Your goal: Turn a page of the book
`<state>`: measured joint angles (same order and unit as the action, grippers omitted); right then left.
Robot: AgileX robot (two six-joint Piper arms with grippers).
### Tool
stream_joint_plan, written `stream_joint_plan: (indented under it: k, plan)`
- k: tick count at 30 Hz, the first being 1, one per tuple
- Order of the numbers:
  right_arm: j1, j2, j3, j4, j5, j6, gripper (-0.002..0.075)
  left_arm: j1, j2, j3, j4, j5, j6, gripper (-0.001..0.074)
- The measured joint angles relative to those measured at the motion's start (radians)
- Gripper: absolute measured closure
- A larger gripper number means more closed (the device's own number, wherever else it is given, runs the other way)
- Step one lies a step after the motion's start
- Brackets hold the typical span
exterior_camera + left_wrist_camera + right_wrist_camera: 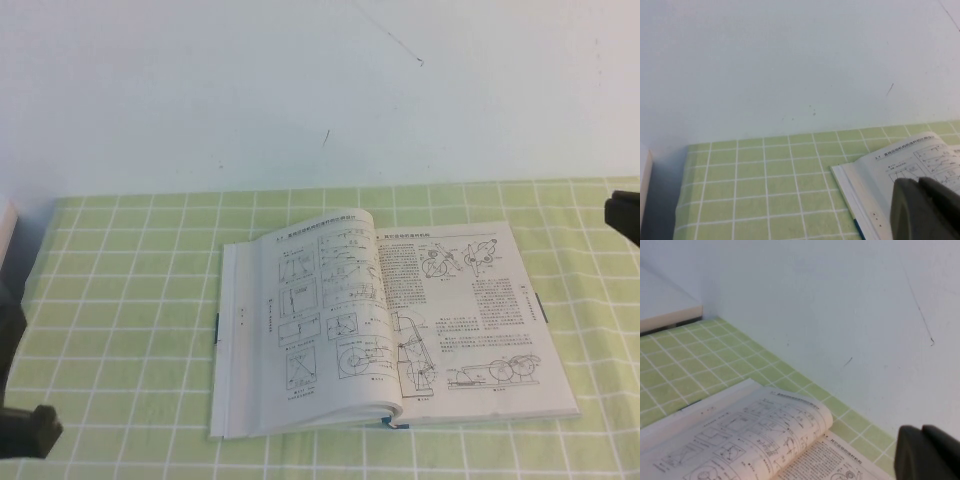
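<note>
Nearest the camera, the left gripper [28, 428] hangs raised at the table's front corner, well to the left of the book [390, 330]; whether its fingers are released or clenched I cannot tell. The book lies open and flat on the green checked tablecloth [130, 330], about mid-table, with a thick stack of pages on its left half, a thinner right half, and the left-hand page bowed up near the spine. Further back, the right gripper [622, 215] hangs at the table's right edge, beyond the book's far right corner and clear of it, its fingers clenched on nothing. Behind the book stands a plain pale wall [320, 90]. No page is lifted yet, so this looks like the start: an arm must first reach the book, then catch one page's free edge and sweep it across the spine.
</note>
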<state>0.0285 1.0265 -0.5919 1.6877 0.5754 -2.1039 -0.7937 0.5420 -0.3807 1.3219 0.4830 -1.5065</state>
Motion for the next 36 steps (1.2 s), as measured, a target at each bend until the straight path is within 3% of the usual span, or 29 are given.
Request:
stream_joint_plan:
  k: [10,36]
  plan:
    - [0.000,-0.150,0.093,0.006,-0.011,0.000,0.0728,0.000,-0.124,0.132,-0.025,0.000,-0.007,0.0738]
    - [0.000,-0.206,0.144,0.007,-0.011,0.000,0.0728,0.000,-0.124,0.145,-0.025,0.000,-0.015,0.0739]
